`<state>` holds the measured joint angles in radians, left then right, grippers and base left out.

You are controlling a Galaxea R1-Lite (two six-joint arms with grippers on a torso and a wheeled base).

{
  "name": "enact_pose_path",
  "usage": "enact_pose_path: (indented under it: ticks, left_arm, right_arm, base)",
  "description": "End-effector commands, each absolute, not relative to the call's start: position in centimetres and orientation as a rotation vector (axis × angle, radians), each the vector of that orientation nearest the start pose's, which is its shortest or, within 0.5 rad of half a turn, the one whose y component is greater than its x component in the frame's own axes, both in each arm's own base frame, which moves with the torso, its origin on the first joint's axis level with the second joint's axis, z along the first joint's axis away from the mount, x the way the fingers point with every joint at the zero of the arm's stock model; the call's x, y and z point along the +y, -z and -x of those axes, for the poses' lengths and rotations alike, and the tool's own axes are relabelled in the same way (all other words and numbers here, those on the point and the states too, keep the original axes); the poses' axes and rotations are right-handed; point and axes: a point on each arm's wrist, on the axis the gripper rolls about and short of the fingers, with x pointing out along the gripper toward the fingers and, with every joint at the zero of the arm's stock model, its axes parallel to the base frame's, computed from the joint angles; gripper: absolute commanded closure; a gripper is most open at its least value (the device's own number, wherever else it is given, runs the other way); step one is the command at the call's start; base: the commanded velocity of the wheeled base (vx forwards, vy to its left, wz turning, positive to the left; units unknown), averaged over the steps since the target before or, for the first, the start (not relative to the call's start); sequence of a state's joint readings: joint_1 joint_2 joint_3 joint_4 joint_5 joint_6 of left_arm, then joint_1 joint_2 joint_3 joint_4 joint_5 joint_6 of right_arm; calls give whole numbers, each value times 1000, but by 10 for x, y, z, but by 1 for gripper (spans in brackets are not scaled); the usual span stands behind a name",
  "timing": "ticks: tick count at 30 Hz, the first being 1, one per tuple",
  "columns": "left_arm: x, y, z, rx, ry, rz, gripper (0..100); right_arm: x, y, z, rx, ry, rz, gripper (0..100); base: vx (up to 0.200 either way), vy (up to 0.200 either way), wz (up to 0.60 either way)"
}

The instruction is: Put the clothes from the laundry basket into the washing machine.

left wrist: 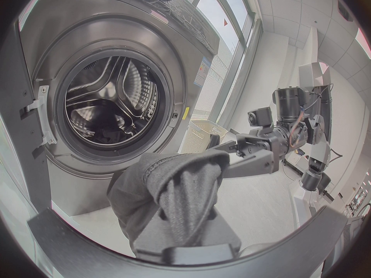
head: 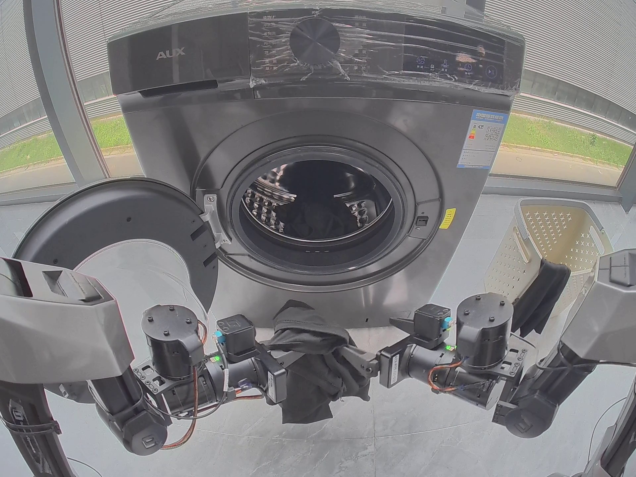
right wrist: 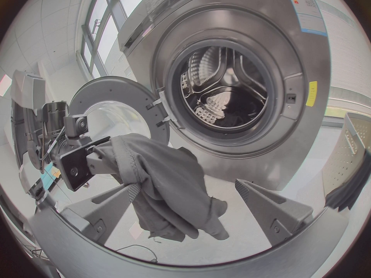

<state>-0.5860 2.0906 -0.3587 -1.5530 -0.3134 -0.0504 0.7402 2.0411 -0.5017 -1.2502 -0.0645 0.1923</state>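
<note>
A dark grey garment (head: 311, 346) hangs in front of the washing machine (head: 318, 120), below its open drum (head: 318, 210). My left gripper (head: 295, 362) is shut on the garment's upper edge (left wrist: 174, 186). My right gripper (head: 352, 364) faces it from the other side, open, its fingers (right wrist: 270, 209) spread on either side of the hanging cloth (right wrist: 166, 174), which drapes against one of them. Dark clothes (head: 318, 216) lie inside the drum. The cream laundry basket (head: 563, 230) stands at the right with another dark garment (head: 540, 296) hanging over its rim.
The round machine door (head: 112, 233) stands swung open to the left, close to my left arm. Pale tiled floor (head: 397, 425) lies beneath both grippers. Windows run behind the machine.
</note>
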Motion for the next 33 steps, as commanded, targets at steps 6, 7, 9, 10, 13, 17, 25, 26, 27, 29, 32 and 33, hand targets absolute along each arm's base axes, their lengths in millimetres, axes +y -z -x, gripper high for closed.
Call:
enact_pose_path:
  ticks: [6, 7, 9, 10, 13, 17, 25, 26, 27, 29, 32, 33]
  left_arm:
    - [-167, -53, -235, 236, 912, 8, 100]
    - [-167, -52, -234, 240, 915, 7, 100]
    - [-169, -52, -232, 244, 924, 9, 100]
    - [-171, -53, -233, 239, 924, 12, 100]
    - [-173, -55, -237, 219, 912, 17, 100]
    - [-173, -56, -241, 208, 903, 23, 100]
    - [-177, -57, -250, 185, 832, 23, 100]
    - [-177, -57, -250, 183, 833, 23, 100]
    - [-177, -58, -250, 181, 833, 25, 100]
    - [-178, -58, -249, 181, 837, 24, 100]
    - [-178, -58, -248, 185, 837, 23, 100]
    - [-178, -58, -248, 185, 837, 23, 100]
  right_arm:
    - [198, -79, -253, 268, -530, -94, 0]
    - [199, -80, -253, 264, -532, -98, 0]
    - [199, -80, -252, 265, -536, -97, 0]
    - [199, -78, -248, 274, -547, -93, 0]
    - [196, -72, -242, 306, -551, -76, 0]
    - [187, -59, -229, 377, -550, -39, 0]
    - [189, -45, -206, 456, -630, 5, 0]
    - [190, -45, -205, 455, -633, 4, 0]
    - [196, -46, -204, 447, -654, 5, 0]
    - [203, -45, -205, 437, -669, 3, 0]
    - [214, -45, -210, 408, -687, -8, 0]
    - [214, -45, -210, 408, -687, -8, 0]
  base:
    - [0, 0, 0]
    - [0, 0, 0]
    - [0, 0, 0]
    - [0, 0, 0]
    - [0, 0, 0]
    - [0, 0, 0]
    - [0, 0, 0]
    - [0, 0, 0]
    - [0, 0, 0]
    - [0, 0, 0]
    - [0, 0, 0]
    - [0, 0, 0]
